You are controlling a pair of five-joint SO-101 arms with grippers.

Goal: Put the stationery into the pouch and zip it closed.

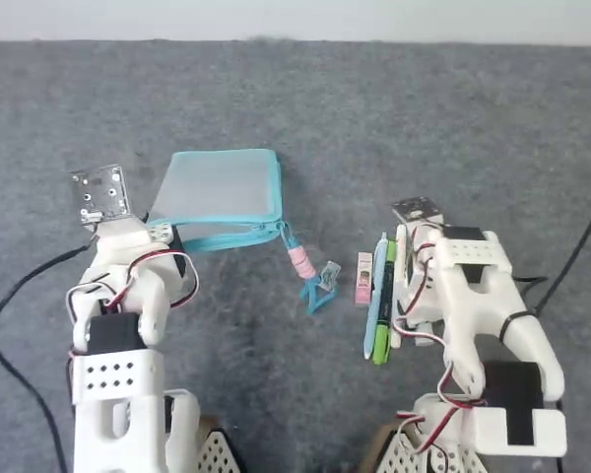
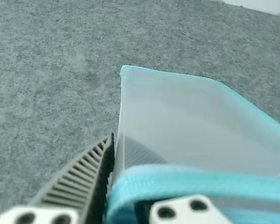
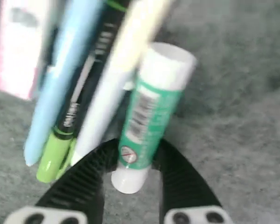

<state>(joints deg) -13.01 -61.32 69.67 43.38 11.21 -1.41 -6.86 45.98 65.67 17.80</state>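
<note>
Stationery loading is beginning. In the high view, the teal pouch [image 1: 217, 192] is lying upper left of centre, and our left gripper [image 1: 163, 235] is clenching its lower left corner. Right of centre, our right gripper [image 3: 133, 161] is clasping the glue stick [image 3: 151, 107] beside the pens [image 1: 377, 296]. Next, we judge, comes lifting it toward the pouch mouth; we cannot tell whether the zip is open.

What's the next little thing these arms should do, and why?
Probably the right claw should grip the glue stick firmly and lift it toward the pouch. The glue stick lies right at that claw, the left claw holds the pouch's edge, and the pens beside it lie on the table, not yet packed.
</note>
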